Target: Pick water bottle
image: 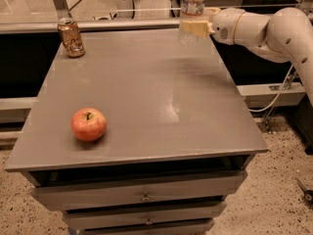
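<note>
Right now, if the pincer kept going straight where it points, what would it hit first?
The pincer, over the table's far right edge, grips the bottle. Beyond it, the can sits roughly in line, though the pincer looks higher and may pass above.

White arm [274, 31] comes in from the right, up top. Gripper [194, 27] is closed tight w/ water bottle [193, 1] betw. fingers.
</note>
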You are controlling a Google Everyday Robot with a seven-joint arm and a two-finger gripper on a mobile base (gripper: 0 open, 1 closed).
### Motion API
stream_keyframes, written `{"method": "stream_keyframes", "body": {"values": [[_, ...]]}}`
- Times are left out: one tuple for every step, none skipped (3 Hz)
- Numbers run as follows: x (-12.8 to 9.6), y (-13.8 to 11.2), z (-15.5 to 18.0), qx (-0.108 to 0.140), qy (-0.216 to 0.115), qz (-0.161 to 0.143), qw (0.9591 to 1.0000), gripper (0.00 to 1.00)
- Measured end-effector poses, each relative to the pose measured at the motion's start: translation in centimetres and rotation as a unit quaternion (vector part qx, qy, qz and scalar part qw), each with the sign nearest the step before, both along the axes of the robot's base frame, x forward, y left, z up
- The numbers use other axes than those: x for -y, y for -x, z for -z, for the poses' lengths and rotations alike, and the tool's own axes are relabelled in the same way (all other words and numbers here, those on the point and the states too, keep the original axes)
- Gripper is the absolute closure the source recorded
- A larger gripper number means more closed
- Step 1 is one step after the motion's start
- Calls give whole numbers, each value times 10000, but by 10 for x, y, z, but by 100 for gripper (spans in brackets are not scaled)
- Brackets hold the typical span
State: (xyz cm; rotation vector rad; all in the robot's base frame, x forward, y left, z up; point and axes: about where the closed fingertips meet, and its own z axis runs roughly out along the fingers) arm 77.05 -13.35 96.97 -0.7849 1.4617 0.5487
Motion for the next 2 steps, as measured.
{"method": "stream_keyframes", "body": {"values": [[-16,19,-3,-48,-94,-253,9996,100],[-20,23,-3,-62,-116,-306,9994,100]]}}
